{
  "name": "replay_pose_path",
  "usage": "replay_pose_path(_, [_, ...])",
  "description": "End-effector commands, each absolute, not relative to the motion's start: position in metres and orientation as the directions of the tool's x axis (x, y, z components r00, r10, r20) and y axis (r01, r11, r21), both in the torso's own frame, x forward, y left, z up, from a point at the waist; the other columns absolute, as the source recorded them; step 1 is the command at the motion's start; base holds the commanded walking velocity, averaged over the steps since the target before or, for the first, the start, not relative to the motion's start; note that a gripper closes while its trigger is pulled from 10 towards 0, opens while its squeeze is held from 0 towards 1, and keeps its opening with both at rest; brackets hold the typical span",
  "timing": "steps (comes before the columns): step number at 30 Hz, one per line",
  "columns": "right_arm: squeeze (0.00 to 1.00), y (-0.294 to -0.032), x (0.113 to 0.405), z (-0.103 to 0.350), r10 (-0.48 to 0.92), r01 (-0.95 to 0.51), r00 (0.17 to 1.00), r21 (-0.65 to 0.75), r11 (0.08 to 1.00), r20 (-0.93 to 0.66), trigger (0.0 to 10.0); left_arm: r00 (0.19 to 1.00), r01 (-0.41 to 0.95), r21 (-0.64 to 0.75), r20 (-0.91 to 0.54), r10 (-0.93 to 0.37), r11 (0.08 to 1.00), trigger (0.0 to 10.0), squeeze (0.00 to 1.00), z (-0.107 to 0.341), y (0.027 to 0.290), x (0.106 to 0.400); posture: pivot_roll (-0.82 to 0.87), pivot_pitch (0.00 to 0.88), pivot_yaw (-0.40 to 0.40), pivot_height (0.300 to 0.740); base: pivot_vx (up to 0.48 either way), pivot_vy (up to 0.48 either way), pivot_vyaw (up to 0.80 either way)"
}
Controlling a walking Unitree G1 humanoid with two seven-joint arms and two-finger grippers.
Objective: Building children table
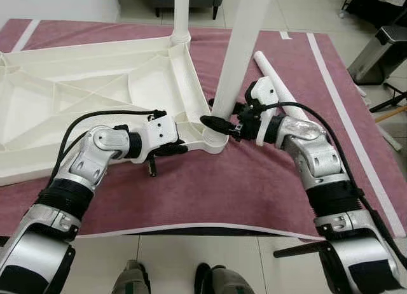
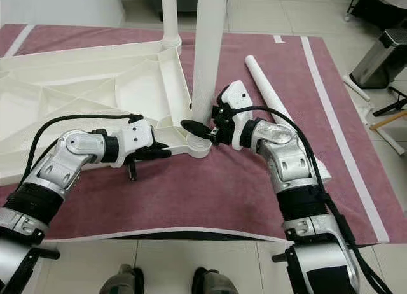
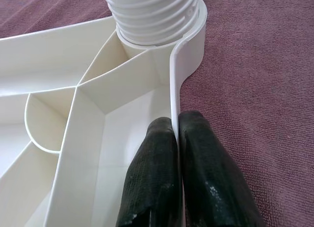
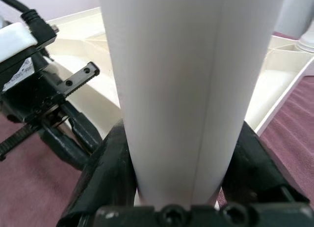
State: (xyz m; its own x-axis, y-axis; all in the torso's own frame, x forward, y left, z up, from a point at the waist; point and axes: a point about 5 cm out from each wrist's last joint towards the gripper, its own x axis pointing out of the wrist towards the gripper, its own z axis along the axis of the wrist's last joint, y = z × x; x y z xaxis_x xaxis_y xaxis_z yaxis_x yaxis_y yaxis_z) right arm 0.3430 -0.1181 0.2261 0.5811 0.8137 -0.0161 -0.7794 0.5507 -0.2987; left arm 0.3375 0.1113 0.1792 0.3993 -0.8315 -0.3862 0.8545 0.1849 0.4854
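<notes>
My right hand clamps the leg at the tabletop's four-o'clock corner; my left hand pinches its rim. Tilting could cross-thread the socket.

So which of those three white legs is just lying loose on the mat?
The loose leg lying flat beyond the right gripper; the other two stand upright in the tabletop.

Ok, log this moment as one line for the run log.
left gripper: shut on tabletop rim | right gripper: shut on near-corner table leg | spare leg: on rug
</notes>
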Motion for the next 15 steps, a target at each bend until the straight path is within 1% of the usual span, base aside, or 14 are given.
replay_pose_path(1, [0.0,-0.12,0.345,0.208,0.752,-0.737,0.656,-0.263,0.622,-0.061,0.0,0.352,0.889,0.428,-0.415,-0.839,0.161,0.0,0.0,0.162,0.108,0.33,0.08,0.17,-0.015,0.74,0.0,0.0,0.0])
replay_pose_path(3, [0.0,-0.115,0.344,0.2,0.694,-0.686,0.717,-0.244,0.685,-0.065,0.0,0.349,0.89,0.426,-0.413,-0.841,0.161,0.0,0.0,0.162,0.108,0.329,0.08,0.171,-0.015,0.74,0.0,0.0,0.0])
replay_pose_path(5, [0.0,-0.115,0.344,0.2,0.694,-0.686,0.717,-0.244,0.685,-0.065,0.0,0.349,0.89,0.426,-0.413,-0.841,0.161,0.0,0.0,0.162,0.108,0.329,0.08,0.171,-0.015,0.74,0.0,0.0,0.0])
replay_pose_path(7, [0.0,-0.107,0.342,0.187,0.562,-0.566,0.823,-0.22,0.795,-0.085,0.0,0.345,0.892,0.422,-0.411,-0.844,0.16,0.0,0.0,0.162,0.107,0.329,0.08,0.174,-0.016,0.74,0.0,0.0,0.0])
replay_pose_path(9, [0.0,-0.104,0.34,0.178,0.423,-0.435,0.9,-0.202,0.877,-0.104,0.0,0.342,0.894,0.42,-0.41,-0.846,0.158,0.0,0.0,0.162,0.107,0.328,0.08,0.176,-0.014,0.74,0.0,0.0,0.0])
replay_pose_path(10, [0.0,-0.103,0.339,0.176,0.368,-0.382,0.924,-0.205,0.901,-0.104,0.0,0.34,0.894,0.419,-0.41,-0.846,0.157,0.0,0.0,0.162,0.107,0.328,0.07,0.176,-0.014,0.74,0.0,0.0,0.0])
replay_pose_path(13, [0.0,-0.102,0.336,0.17,0.227,-0.243,0.967,-0.138,0.96,-0.118,0.0,0.335,0.896,0.417,-0.412,-0.847,0.152,0.0,0.0,0.162,0.107,0.328,0.07,0.18,-0.01,0.74,0.0,0.0,0.0])
replay_pose_path(14, [0.0,-0.102,0.336,0.17,0.227,-0.243,0.967,-0.138,0.96,-0.118,0.0,0.335,0.896,0.417,-0.412,-0.847,0.152,0.0,0.0,0.162,0.107,0.328,0.07,0.18,-0.01,0.74,0.0,0.0,0.0])
replay_pose_path(15, [0.0,-0.101,0.335,0.169,0.197,-0.211,0.973,-0.121,0.97,-0.123,0.0,0.332,0.897,0.415,-0.413,-0.848,0.149,0.0,0.0,0.162,0.107,0.328,0.07,0.18,-0.01,0.74,0.0,0.0,0.0])
